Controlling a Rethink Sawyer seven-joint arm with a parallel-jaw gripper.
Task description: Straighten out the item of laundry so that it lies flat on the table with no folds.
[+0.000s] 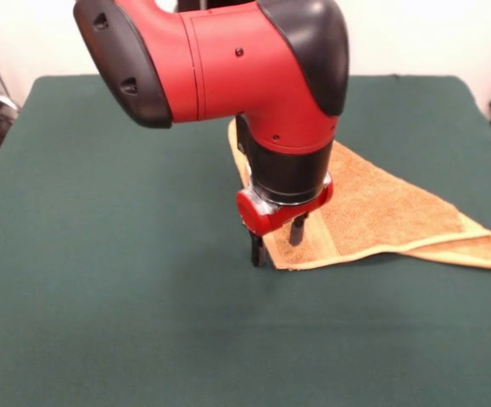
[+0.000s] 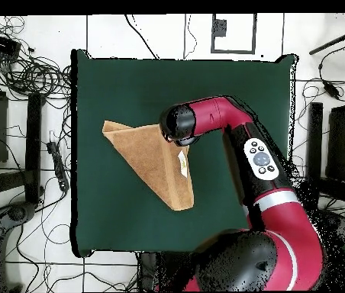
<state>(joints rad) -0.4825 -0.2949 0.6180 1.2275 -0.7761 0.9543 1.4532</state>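
Orange towel (image 1: 389,208) touching tool (image 1: 276,244).

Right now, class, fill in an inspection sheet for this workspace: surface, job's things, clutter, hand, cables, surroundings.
Surface: table covered in plain dark green cloth.
Job's things: golden-orange towel lies folded over into a rough triangle, not flat; a small white tag shows in the overhead view.
Clutter: nothing seen on the table besides the towel.
Hand: the robot's hand is down at the towel's corner nearest the front camera, fingers pointing down; it is open, not gripping the cloth.
Cables: tangled black cables lie on the floor beside the table.
Surroundings: pale tiled floor, dark equipment along the edges.
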